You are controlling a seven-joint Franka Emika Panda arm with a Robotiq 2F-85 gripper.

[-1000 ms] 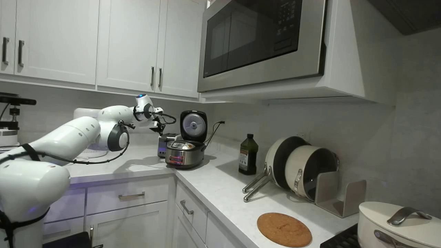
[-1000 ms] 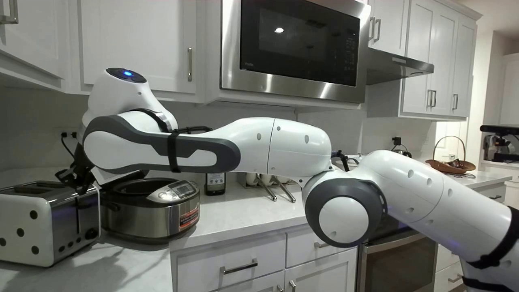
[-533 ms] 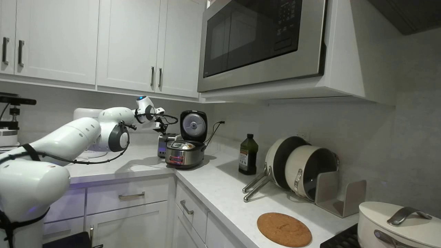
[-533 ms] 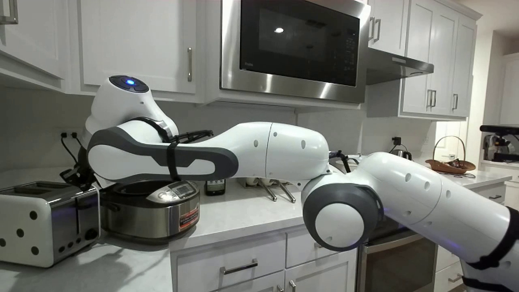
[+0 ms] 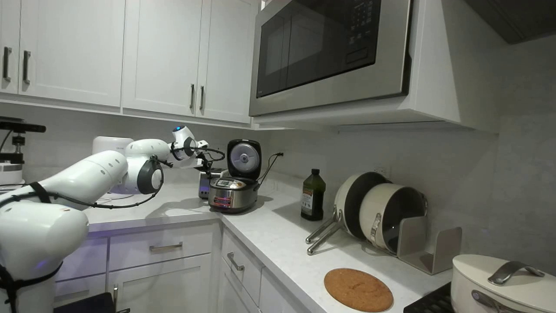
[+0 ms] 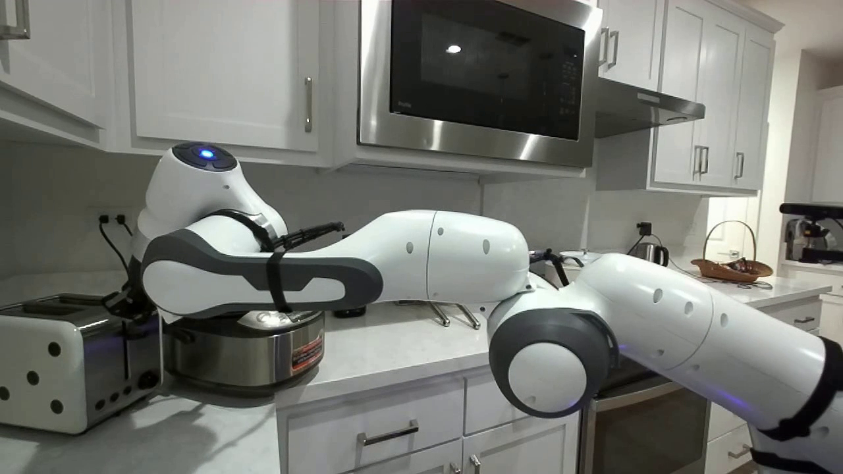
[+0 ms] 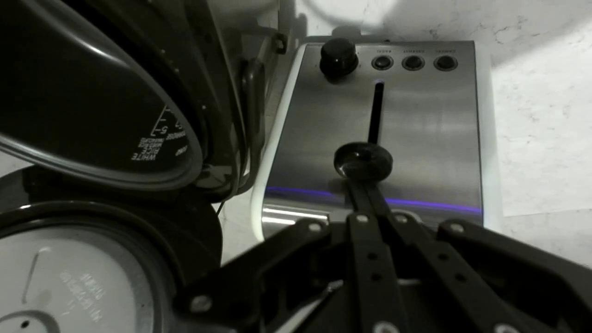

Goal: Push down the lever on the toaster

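Observation:
The toaster (image 6: 66,368) has white, black-dotted sides and a brushed-steel front. It stands in the counter corner, partly behind the rice cooker in an exterior view (image 5: 203,187). In the wrist view its front (image 7: 430,152) appears upside down. The round black lever knob (image 7: 363,162) sits at the upper end of its slot. My gripper (image 7: 365,187) has its fingers together, tips right at the knob's upper side; whether they touch it I cannot tell. Nothing shows between the fingers. The gripper also appears over the toaster's front edge in both exterior views (image 6: 128,308) (image 5: 205,167).
A steel rice cooker (image 6: 224,359) with its lid raised stands close beside the toaster; its open lid (image 7: 92,106) fills the wrist view's left. A dial (image 7: 338,56) and several buttons lie below the slot. A dark bottle (image 5: 313,195) and upright pans (image 5: 369,213) stand along the counter.
The arm has come down, and the gripper has lowered and shifted slightly toward the rice cooker side, down at the toaster's front. The toaster and rice cooker have not moved.

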